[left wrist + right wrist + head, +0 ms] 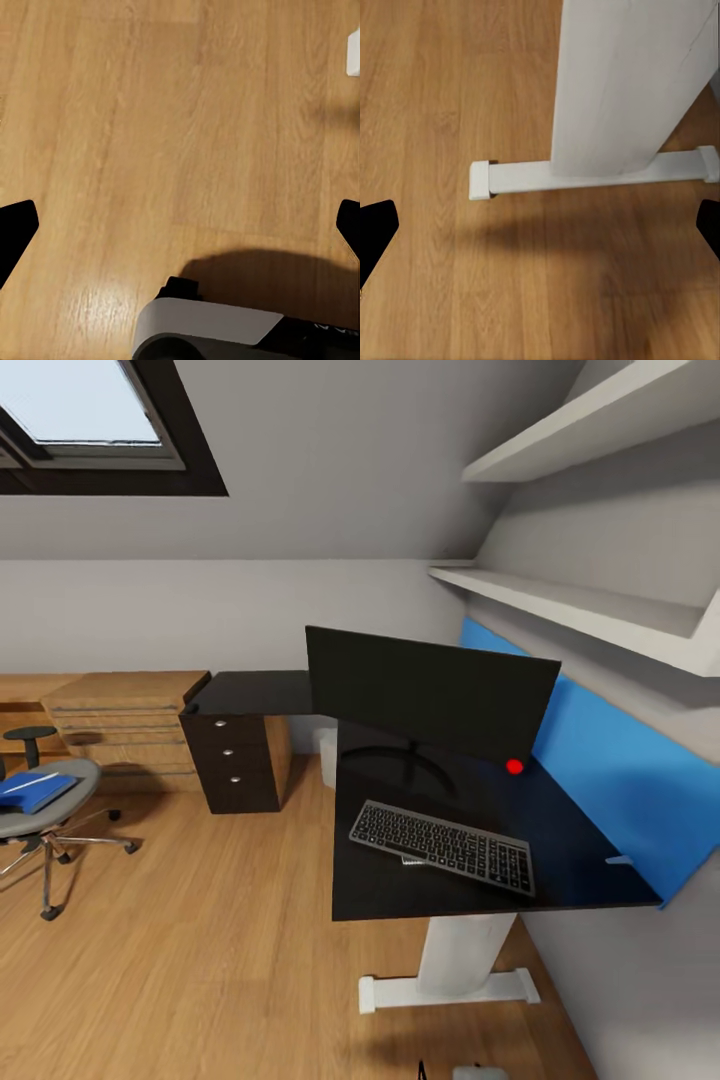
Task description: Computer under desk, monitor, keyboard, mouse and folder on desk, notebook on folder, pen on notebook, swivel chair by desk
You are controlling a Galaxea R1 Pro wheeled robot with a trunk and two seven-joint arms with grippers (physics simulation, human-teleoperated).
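I am looking over the table (560, 840) from the head view, and my two tools are hanging low over the wood floor (150, 112); the left tool (180, 225) is standing wide with nothing between its dark fingertips (16, 229), and the right tool (540, 225) is likewise spread wide and empty, pointing at the table's white leg (622, 82) and its foot bar. The monitor (430, 695) is standing upright on the glossy black top, and the keyboard (442, 847) is lying just in front of it, toward 6 o'clock from the stand. The thing I am judging next is the folder (35, 792), which is resting flat on the seat of the swivel chair (55, 815) well away at 9 o'clock from the table, with a thin white stick lying on it (the pen (28, 782), I am guessing, though it is too small to be sure). I am expecting the folder to be light, thin and fairly stiff, with a slick cover, so it may be sliding on the padded seat when touched. I am thinking the best hold is a pinch on an edge that overhangs or lifts from the cushion, near the middle of a long side, so it is not drooping or swinging. The pen could be rolling off if I tilt it, so I am planning to deal with that first.
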